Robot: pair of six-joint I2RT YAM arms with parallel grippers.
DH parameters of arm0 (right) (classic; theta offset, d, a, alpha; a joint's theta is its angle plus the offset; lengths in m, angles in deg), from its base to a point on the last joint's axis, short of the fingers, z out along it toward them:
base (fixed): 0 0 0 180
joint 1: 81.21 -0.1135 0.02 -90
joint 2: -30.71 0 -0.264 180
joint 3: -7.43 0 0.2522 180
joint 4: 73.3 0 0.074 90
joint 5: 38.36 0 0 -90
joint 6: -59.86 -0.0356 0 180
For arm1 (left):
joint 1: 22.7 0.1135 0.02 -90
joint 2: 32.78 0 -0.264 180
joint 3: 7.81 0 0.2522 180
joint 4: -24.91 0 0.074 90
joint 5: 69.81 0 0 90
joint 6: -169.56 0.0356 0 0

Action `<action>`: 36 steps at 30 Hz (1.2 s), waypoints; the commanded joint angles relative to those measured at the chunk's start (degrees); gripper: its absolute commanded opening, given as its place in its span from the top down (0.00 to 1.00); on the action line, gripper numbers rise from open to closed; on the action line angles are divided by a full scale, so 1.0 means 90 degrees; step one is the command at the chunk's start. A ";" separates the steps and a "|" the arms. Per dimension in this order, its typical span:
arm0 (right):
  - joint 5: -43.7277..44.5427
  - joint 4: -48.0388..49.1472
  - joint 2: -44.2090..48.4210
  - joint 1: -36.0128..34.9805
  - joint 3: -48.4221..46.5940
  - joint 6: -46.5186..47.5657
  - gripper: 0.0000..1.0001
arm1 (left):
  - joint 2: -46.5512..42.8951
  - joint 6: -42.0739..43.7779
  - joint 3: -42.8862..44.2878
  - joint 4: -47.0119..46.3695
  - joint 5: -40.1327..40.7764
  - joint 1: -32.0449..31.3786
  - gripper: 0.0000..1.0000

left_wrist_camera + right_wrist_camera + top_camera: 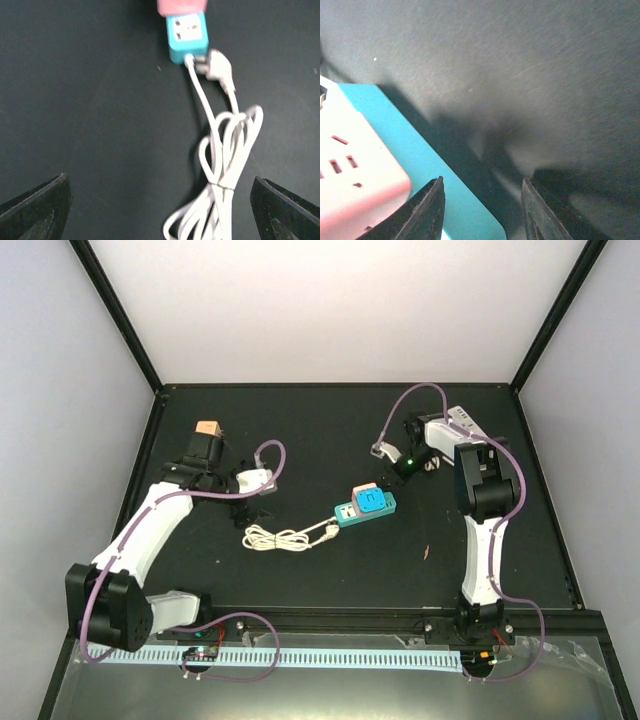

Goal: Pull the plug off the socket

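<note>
A teal socket strip (352,512) lies mid-table with a blue block (374,502) and a pink block (365,487) on its right end. In the left wrist view the strip (187,42) is far ahead. Its white cord (225,165) is coiled and tied, and a white plug (218,67) lies loose beside the strip's near end. My left gripper (160,215) is open and empty above the coil's left side. My right gripper (485,210) is open, low at the strip's right end (425,160), beside the pink block (350,170). It holds nothing.
The black table mat (200,570) is ringed by a black frame with white walls behind. The coiled cord (280,537) lies between my left gripper (256,498) and the strip. My right gripper (395,480) is just right of the strip. A small speck (425,553) lies on the mat.
</note>
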 commanded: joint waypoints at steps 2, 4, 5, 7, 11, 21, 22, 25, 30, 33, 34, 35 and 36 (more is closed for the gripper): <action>-0.0260 -0.0528 0.0310 -0.0103 0.0451 0.0247 0.54 | -0.0384 -0.1629 0.0187 -0.1250 -0.1037 0.0102 0.01; -0.0357 -0.0586 0.0323 -0.0106 0.0547 0.0289 0.54 | -0.0207 -0.2893 0.0197 -0.1910 -0.1137 0.0111 0.01; -0.0391 -0.0620 0.0321 -0.0103 0.0593 0.0322 0.54 | -0.0022 -0.3087 0.0290 -0.2007 -0.1370 0.0108 0.01; -0.0496 -0.0693 0.0301 -0.0099 0.0666 0.0407 0.54 | 0.0616 -0.2474 0.0907 -0.1127 -0.2258 0.0092 0.01; -0.0641 -0.0871 0.0267 -0.0108 0.0715 0.0510 0.53 | 0.1476 -0.2611 0.1798 -0.0449 -0.2461 -0.0102 0.01; -0.1025 -0.0420 0.0719 -0.0111 0.1200 0.0256 0.51 | 0.0939 -0.1984 0.0627 -0.3202 0.0165 -0.2597 0.01; -0.1065 -0.0401 0.0726 -0.0109 0.1241 0.0230 0.51 | 0.1098 -0.1994 0.0744 -0.3255 0.0305 -0.2803 0.01; -0.1012 -0.0345 0.0667 -0.0099 0.1309 0.0186 0.50 | 0.1400 -0.1599 0.0793 -0.3603 0.0700 -0.3413 0.01; -0.0747 0.0182 0.0791 -0.0070 0.1352 -0.0285 0.46 | 0.1803 -0.1416 0.0913 -0.3810 0.1497 -0.4306 0.01; -0.0671 0.0448 0.0906 -0.0029 0.1222 -0.0550 0.46 | 0.1932 -0.1366 0.0876 -0.3948 0.1601 -0.4567 0.05; -0.0679 0.0479 0.0930 -0.0017 0.1178 -0.0592 0.46 | 0.1958 -0.1366 0.0851 -0.3980 0.1610 -0.4662 0.07; -0.0682 0.0508 0.0957 -0.0011 0.1152 -0.0627 0.46 | 0.1966 -0.1339 0.0801 -0.4005 0.1645 -0.4710 0.09; -0.0661 0.0541 0.0973 -0.0010 0.1139 -0.0657 0.46 | 0.1951 -0.1283 0.0723 -0.4085 0.1742 -0.4825 0.11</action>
